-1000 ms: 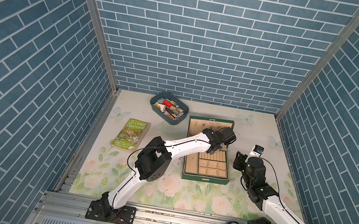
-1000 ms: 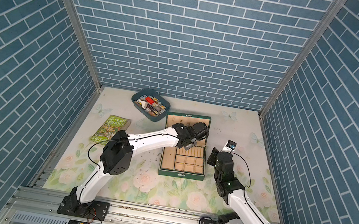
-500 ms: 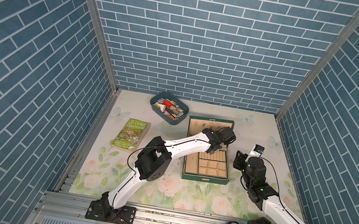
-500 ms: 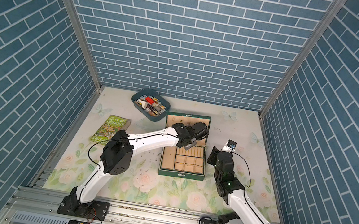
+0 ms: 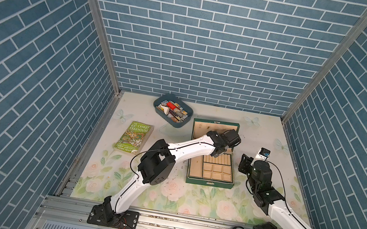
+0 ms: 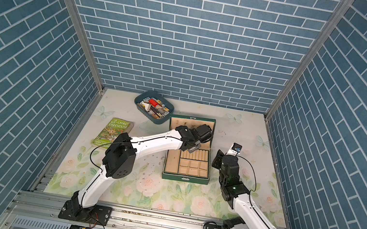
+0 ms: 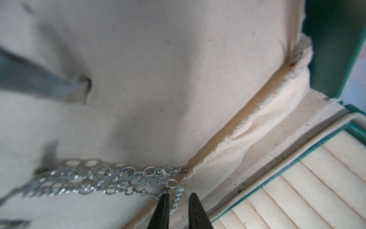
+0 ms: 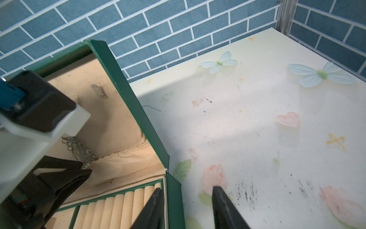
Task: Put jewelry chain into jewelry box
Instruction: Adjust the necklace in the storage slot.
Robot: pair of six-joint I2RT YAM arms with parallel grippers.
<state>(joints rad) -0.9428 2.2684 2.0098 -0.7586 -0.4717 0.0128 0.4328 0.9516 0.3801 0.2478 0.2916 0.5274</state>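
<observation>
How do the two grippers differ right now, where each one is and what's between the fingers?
The left gripper reaches inside the open jewelry box by the lid lining, with the jewelry chain hanging between its narrow-set fingers. The right gripper waits beside the box's outer wall, fingers wider apart with nothing between them. Both have dark pointed fingers.

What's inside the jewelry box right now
The jewelry box holds beige ring rolls and square compartments. The jewelry chain lies against its lid lining, with the left gripper around its end. The arm hides the rest.
</observation>
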